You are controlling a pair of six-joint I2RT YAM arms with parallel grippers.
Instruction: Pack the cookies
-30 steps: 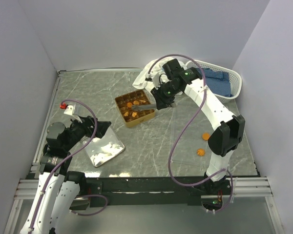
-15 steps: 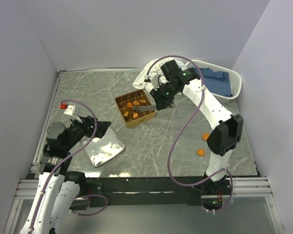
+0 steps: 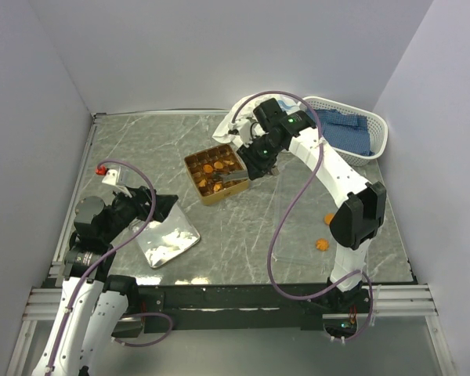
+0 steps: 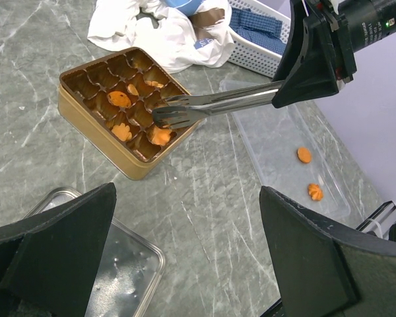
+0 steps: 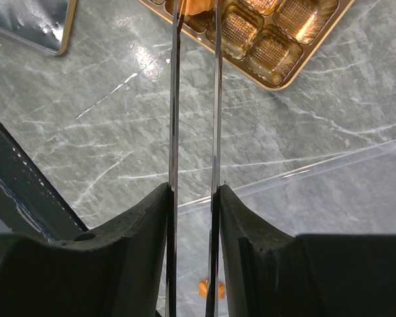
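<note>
Seven cookies (image 4: 160, 137): five sit in the one tin (image 4: 92, 125), two on the clear tray (image 4: 277, 148); the right gripper (image 5: 193, 205), stretched over the tin, is clamped on one pair of tongs (image 4: 218, 102), the left gripper (image 4: 188, 198) held high, jaws wide apart

Several small orange-brown cookies (image 4: 160, 137), some scalloped, lie flat ahead of the right gripper (image 5: 192, 195), near the tips of its tongs (image 4: 224, 102). Two more lie flat well behind it.

tongs (image 5: 173, 119) tips cut off, cookie (image 5: 195, 5) and tin (image 5: 270, 56) cropped at top
</note>
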